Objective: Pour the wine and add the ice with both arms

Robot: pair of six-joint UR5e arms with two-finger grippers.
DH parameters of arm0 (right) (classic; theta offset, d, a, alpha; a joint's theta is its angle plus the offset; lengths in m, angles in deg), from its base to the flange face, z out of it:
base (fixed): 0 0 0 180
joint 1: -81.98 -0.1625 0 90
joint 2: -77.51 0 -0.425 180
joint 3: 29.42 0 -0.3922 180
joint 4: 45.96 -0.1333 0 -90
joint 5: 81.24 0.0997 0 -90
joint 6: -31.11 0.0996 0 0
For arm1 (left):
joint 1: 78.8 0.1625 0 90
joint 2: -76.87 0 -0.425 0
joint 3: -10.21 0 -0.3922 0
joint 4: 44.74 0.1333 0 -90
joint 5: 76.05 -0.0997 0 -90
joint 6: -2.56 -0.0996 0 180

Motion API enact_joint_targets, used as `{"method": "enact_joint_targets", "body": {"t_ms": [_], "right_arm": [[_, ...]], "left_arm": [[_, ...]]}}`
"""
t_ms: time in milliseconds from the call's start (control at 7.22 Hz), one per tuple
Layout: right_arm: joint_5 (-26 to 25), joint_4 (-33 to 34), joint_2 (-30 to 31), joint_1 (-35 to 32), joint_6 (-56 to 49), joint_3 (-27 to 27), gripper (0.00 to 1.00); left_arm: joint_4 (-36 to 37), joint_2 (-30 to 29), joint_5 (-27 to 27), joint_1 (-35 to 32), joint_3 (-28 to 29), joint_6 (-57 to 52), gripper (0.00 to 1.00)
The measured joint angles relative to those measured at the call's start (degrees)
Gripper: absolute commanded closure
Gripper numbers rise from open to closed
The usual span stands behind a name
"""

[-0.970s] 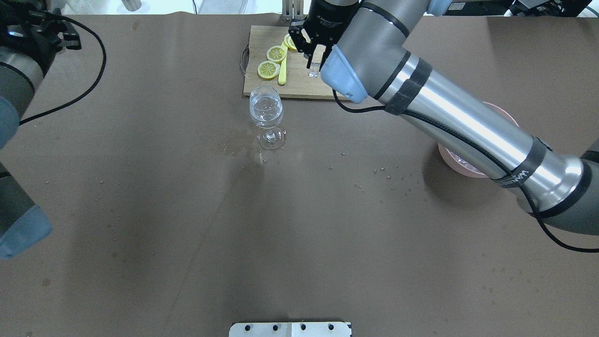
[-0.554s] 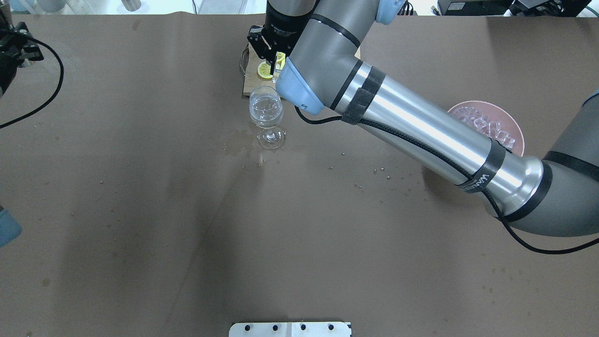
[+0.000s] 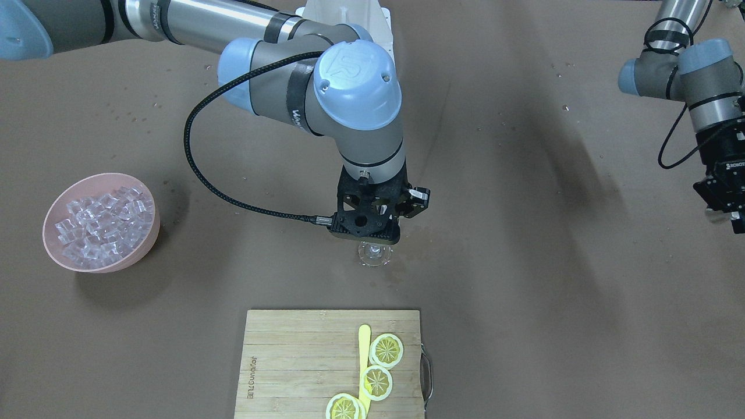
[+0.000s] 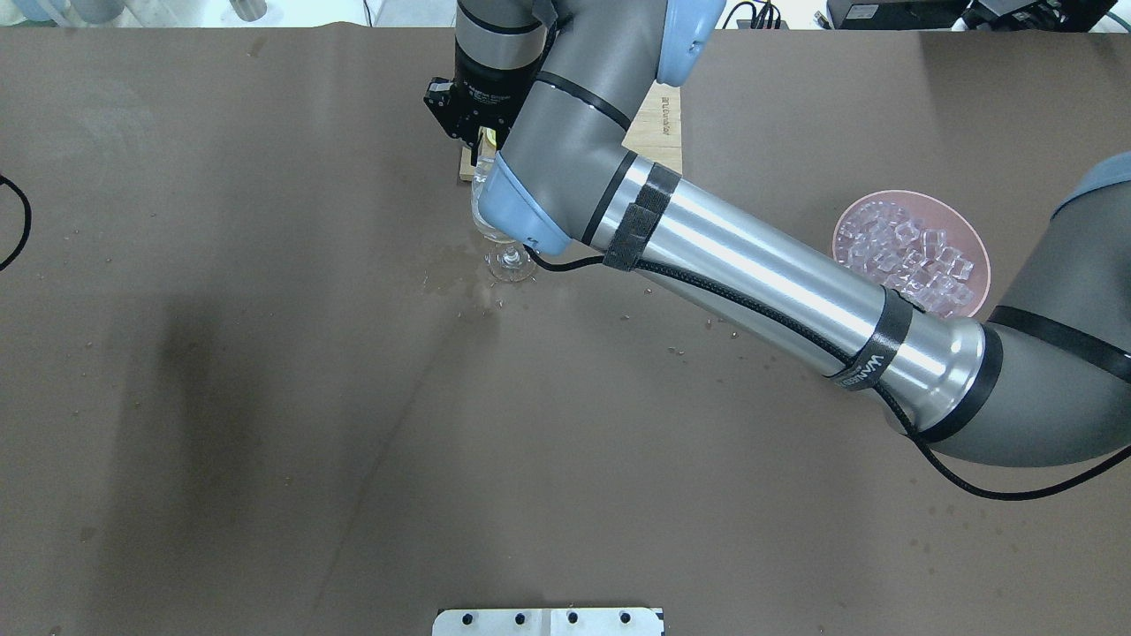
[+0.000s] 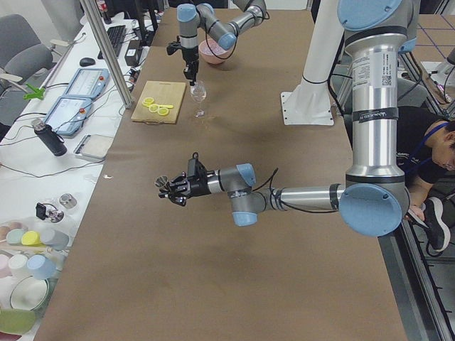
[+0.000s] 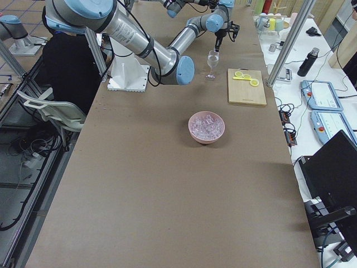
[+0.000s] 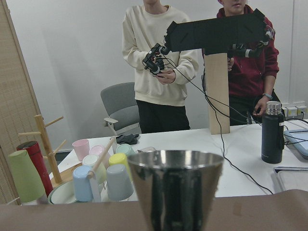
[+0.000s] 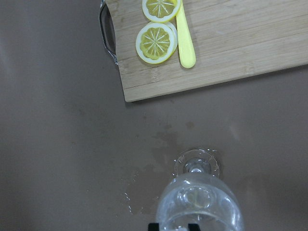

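Note:
A wine glass [image 4: 511,265] stands on the brown table near the cutting board; it also shows in the right wrist view [image 8: 199,204]. Any wine in it is hard to see. My right gripper [image 4: 482,146] hangs straight over the glass [image 3: 374,255], fingers close together on a clear ice cube. The ice [image 3: 99,227] lies in a pink bowl [image 3: 49,244]. My left gripper [image 3: 727,201] is far off at the table's side, shut on a steel cup [image 7: 175,185] held upright.
A wooden cutting board [image 3: 302,361] with lemon slices [image 3: 387,349] and a yellow stick lies beyond the glass. A wet patch [image 4: 451,269] is beside the glass foot. The pink bowl [image 4: 910,196] sits right of my right forearm. Operators and cups stand past the table edge.
My right gripper has moved left from above the cutting board to above the wine glass, still holding the cube. My left arm has drawn back out of the overhead view.

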Motion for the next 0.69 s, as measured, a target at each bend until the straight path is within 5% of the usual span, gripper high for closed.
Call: {"method": "enact_joint_targets", "body": {"t_ms": [277,416,554,693], "right_arm": [[0.0,-1.2,0.7,0.1,0.2,0.5,0.95],[0.2,-1.3,0.9,0.0,0.3,0.8,0.58],[0.4,-1.3,0.9,0.0,0.1,1.2,0.01],[0.6,-1.3,1.2,-0.1,-0.3,1.8,0.00]], "left_arm": [[-5.9,-0.6,-4.2,0.8,6.6,2.9,0.96],[-6.7,-0.8,-7.2,2.1,8.5,3.7,0.96],[-7.0,-0.7,-9.6,4.0,9.6,4.3,0.96],[-7.2,-0.8,-11.3,5.8,10.4,4.6,0.96]]}}
